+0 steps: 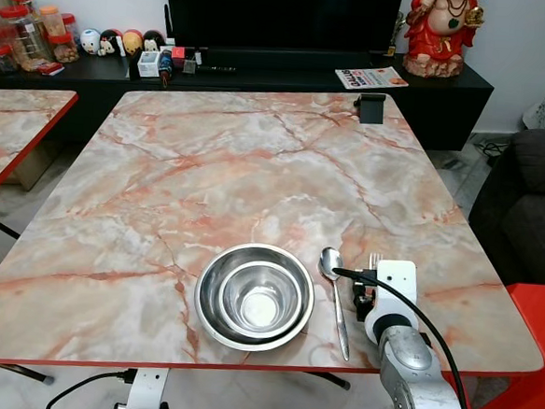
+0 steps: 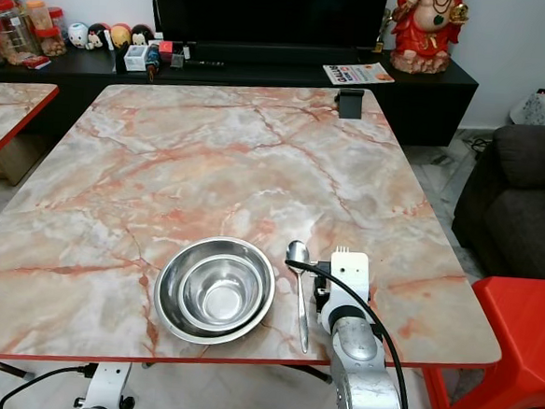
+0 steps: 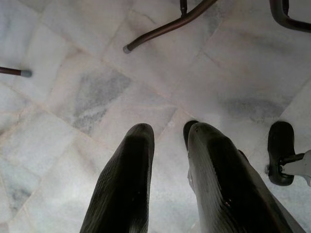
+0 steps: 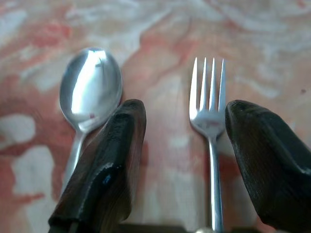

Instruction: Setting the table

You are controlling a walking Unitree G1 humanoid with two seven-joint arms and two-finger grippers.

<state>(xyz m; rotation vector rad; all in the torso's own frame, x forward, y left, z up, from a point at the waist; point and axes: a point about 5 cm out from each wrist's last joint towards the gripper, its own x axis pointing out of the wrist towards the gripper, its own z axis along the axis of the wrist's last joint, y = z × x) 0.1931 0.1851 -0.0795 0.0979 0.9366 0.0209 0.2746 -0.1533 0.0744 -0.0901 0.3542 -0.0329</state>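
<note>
The right gripper (image 4: 187, 165) is spread wide, low over the marble table (image 1: 256, 166) near its front edge. The fork (image 4: 210, 121) lies between the fingers, untouched by either. The spoon (image 4: 87, 97) lies beside one finger. In the head views the spoon sits at 3 o'clock of the two nested steel bowls (image 1: 255, 295); the wrist hides most of the fork. The left gripper (image 3: 167, 184) hangs over the tiled floor (image 3: 73, 97), fingers narrowly apart.

The marble surface (image 1: 256, 166) carries nested steel bowls (image 1: 255, 296), a spoon (image 1: 334, 298) and a fork (image 4: 210, 121) at lower centre, and a small black stand (image 1: 371, 107) at the upper right.
</note>
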